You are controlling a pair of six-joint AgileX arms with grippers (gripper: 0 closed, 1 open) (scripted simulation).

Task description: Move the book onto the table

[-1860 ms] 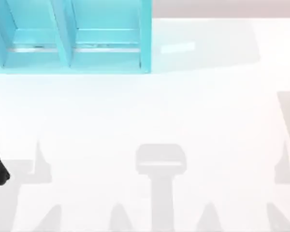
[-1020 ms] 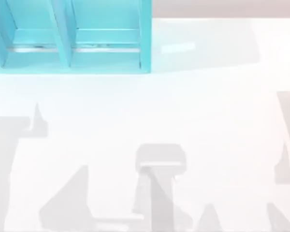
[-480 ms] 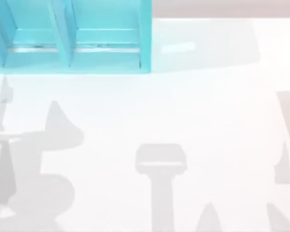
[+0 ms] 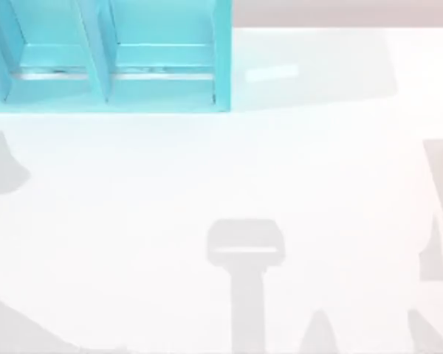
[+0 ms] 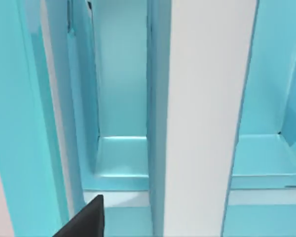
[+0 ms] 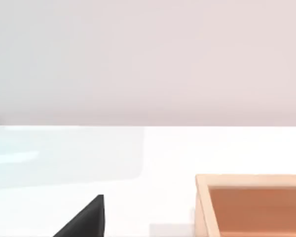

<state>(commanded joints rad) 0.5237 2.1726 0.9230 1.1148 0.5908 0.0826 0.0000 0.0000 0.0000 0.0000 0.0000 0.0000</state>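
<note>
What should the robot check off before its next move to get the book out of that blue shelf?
1. Find the book: cannot tell; an upright white-edged teal slab in the shelf unit may be it.
2. Left gripper faces the shelf compartments: ok.
3. Book held: not yet.
4. Bare table in front of the shelf for setting down: ok.
5. Right gripper kept aside, near the orange box: ok.

Large glossy white flat table [image 4: 295, 169], bare in mid area. Teal-blue hardcover book [image 5: 159, 123] w/ white page edges appears upright betw. turquoise shelf compartments, not on table.
</note>
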